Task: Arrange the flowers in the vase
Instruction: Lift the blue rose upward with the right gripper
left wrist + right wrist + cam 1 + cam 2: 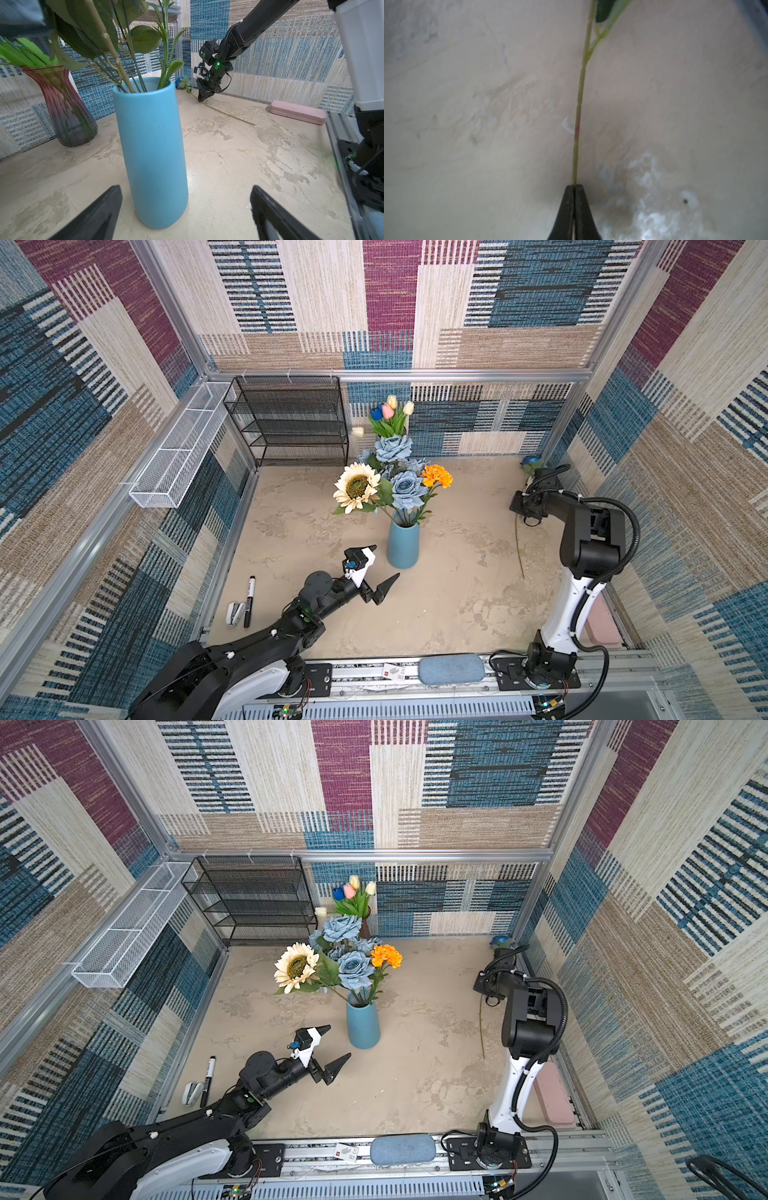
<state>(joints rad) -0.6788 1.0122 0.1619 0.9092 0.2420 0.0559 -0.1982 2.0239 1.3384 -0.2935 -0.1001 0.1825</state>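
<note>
Robotics lab booth: aluminium-profile frame (457,375), patchwork wall panels (324,290), left arm (257,649) and right arm (590,539) on a front rail (353,674)

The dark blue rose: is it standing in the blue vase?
No, the rose lies on the table by the far right corner, its stem pinched by the right gripper.

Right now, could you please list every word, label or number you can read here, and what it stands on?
Nothing reads clearly.
Marker: white print on its barrel, too small to read.
White card on the front rail: red patch and dark print, too small to read.
</note>
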